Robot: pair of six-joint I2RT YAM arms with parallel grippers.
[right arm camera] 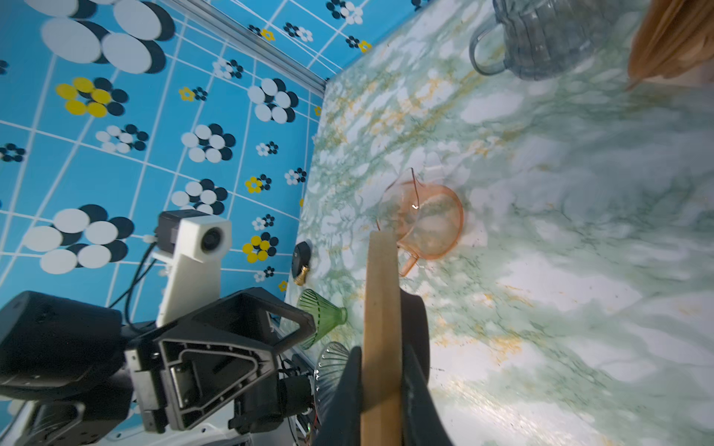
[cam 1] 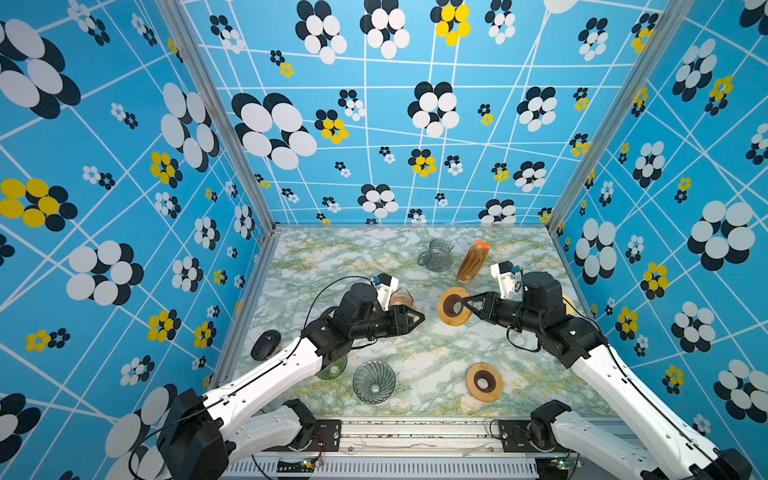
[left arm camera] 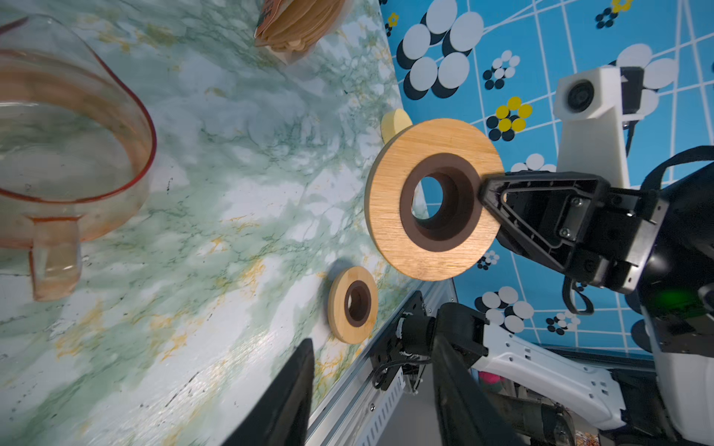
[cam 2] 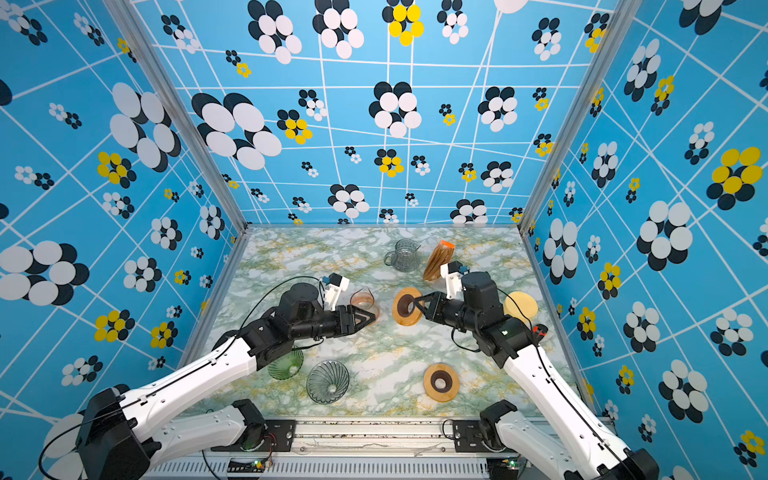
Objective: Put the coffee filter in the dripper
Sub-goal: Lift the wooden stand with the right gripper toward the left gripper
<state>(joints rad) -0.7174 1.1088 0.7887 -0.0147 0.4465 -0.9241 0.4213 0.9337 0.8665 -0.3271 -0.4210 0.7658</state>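
A pack of brown coffee filters (cam 1: 473,262) with an orange top leans at the back of the table, right of centre. A clear ribbed glass dripper (cam 1: 374,381) lies near the front edge, with a green glass dripper (cam 1: 332,368) partly under my left arm beside it. My right gripper (cam 1: 464,302) is shut on a wooden ring with a dark inner collar (cam 1: 453,306), held on edge above the table; the right wrist view shows its rim (right arm camera: 380,289) pinched between the fingers (right arm camera: 349,382). My left gripper (cam 1: 419,318) is open and empty, facing the ring (left arm camera: 390,185).
A pink glass carafe (cam 1: 401,297) stands just behind my left gripper and a grey glass carafe (cam 1: 436,254) stands at the back. A second wooden ring (cam 1: 484,382) lies front right. A pale yellow disc (cam 2: 520,306) sits behind my right arm, a black object (cam 1: 266,345) at the left edge.
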